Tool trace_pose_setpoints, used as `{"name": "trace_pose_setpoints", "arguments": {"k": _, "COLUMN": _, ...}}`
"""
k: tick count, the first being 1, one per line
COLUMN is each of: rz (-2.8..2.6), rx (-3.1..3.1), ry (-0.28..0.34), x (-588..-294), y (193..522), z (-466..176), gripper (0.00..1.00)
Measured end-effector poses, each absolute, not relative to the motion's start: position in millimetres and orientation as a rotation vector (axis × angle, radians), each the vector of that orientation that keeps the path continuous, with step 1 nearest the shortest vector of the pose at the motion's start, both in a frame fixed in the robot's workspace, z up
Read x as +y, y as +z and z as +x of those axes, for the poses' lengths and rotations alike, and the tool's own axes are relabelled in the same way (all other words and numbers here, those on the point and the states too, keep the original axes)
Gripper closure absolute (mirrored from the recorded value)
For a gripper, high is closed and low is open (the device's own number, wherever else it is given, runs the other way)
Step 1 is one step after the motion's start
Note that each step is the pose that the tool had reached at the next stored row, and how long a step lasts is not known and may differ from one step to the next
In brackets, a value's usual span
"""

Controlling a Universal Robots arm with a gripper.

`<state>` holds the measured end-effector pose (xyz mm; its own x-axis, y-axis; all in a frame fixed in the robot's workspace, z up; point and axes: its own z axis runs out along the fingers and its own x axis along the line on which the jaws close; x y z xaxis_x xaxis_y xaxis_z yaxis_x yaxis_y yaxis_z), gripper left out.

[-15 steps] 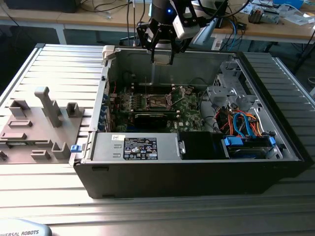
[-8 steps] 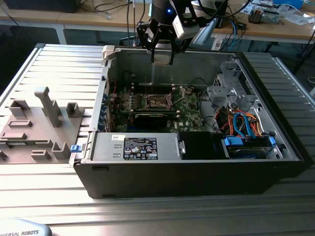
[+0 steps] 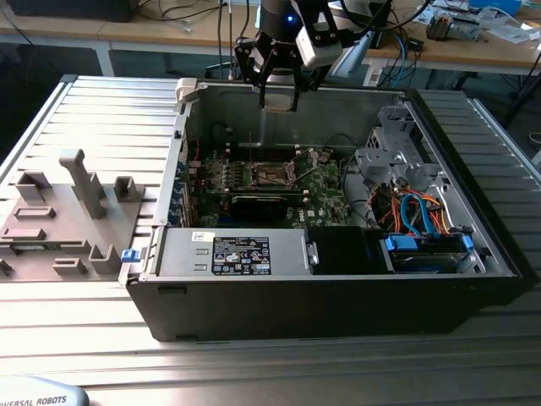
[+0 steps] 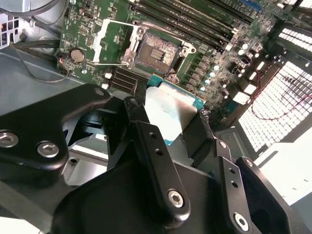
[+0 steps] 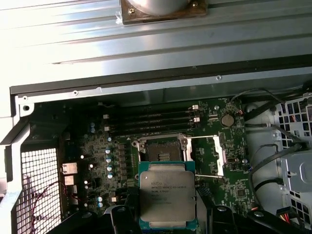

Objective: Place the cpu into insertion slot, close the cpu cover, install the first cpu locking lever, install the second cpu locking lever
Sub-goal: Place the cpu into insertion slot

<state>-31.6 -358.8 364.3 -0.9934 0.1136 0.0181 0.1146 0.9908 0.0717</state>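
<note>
My gripper hovers over the back wall of the open computer case, above the green motherboard. In both wrist views it is shut on the cpu, a flat square chip with a silver top, gripped by its edges between black fingers. The insertion slot lies bare below and ahead of the chip, a dark square with a silver rim. Beside the slot the cpu cover is swung open, with thin wire levers raised around it.
Several long black memory slots run beside the socket. A power supply fills the case front. At the exterior view's right are a drive cage and coloured cables. A grey fixture stands outside on the left.
</note>
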Motion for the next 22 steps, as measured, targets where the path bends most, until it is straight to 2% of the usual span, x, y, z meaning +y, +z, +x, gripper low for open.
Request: {"name": "trace_pose_setpoints", "arguments": {"k": 22, "rz": -0.221, "rx": -3.119, "ry": -0.111, "x": -358.8, "y": 364.2, "z": -31.6, "gripper": 0.46}}
